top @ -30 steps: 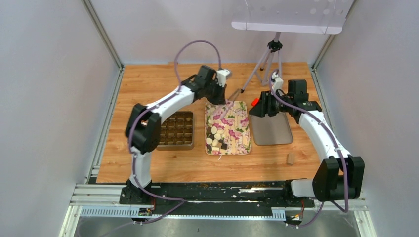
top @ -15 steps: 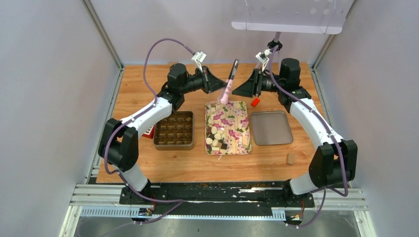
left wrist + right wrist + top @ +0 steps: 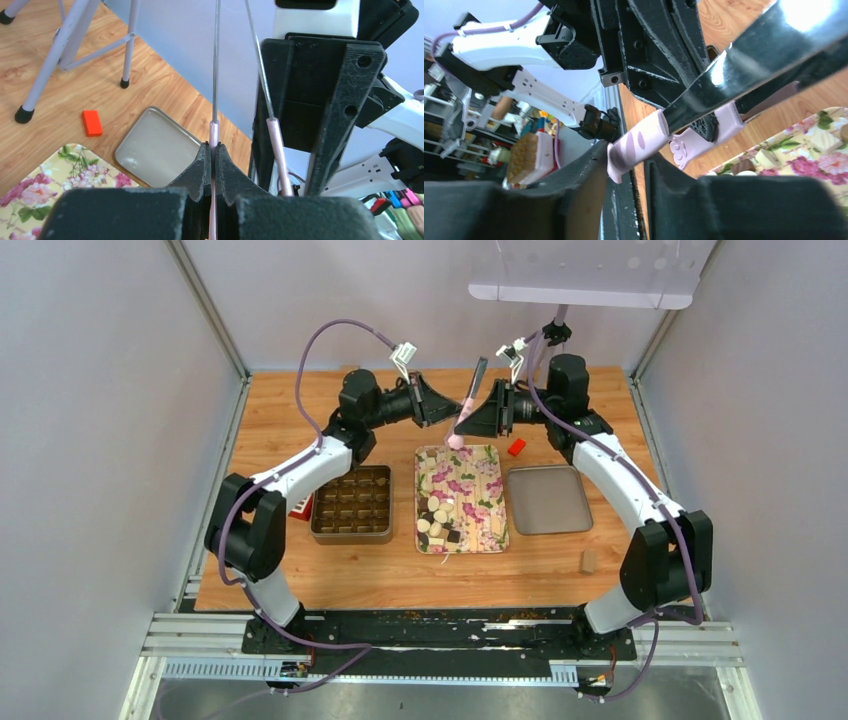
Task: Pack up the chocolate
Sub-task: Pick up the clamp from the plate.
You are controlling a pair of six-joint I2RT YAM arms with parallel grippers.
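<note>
left gripper (image 3: 212,155) clamps one tongs (image 3: 639,140) leg; right gripper (image 3: 626,160) part-open astride pink tip. chocolate (image 3: 438,520) at 6 o'clock, along tongs' axis.

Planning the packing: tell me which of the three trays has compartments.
The gridded tin on the left; the floral tray and the grey tray are undivided.

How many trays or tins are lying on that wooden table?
3, side by side: a brown compartmented tin on the left, a floral tray holding the chocolates in the middle, and a plain grey metal tray on the right.
</note>
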